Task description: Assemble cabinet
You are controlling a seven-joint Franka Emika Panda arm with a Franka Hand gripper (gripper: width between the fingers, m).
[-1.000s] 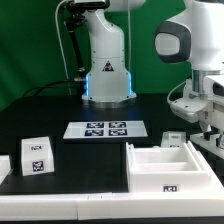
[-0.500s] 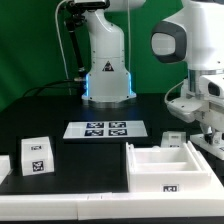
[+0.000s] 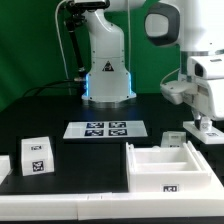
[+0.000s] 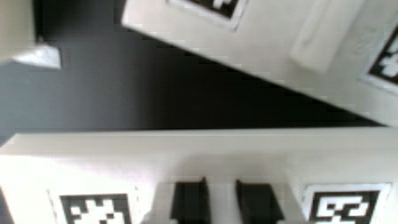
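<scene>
The cabinet (image 3: 150, 178), a large white open box with inner dividers and a tag on its front, stands at the front right of the black table. My gripper (image 3: 205, 126) hangs just beyond its far right corner, above the table. In the wrist view my gripper (image 4: 221, 203) shows two dark fingers (image 4: 187, 203) close together with a thin gap. Between them, likely held, is a white part (image 4: 107, 165) with a tag on each side. I cannot tell which part it is.
A small white piece (image 3: 172, 139) stands behind the cabinet. A white tagged block (image 3: 37, 155) and another white piece (image 3: 4, 165) sit at the front left. The marker board (image 3: 105, 129) lies mid-table before the robot base (image 3: 105, 75). Another white tagged part (image 4: 249, 30) shows in the wrist view.
The arm has risen and shifted a little toward the exterior view's left, lifting the gripper off the low spot by the cabinet's right corner. The parts on the table have not moved.
</scene>
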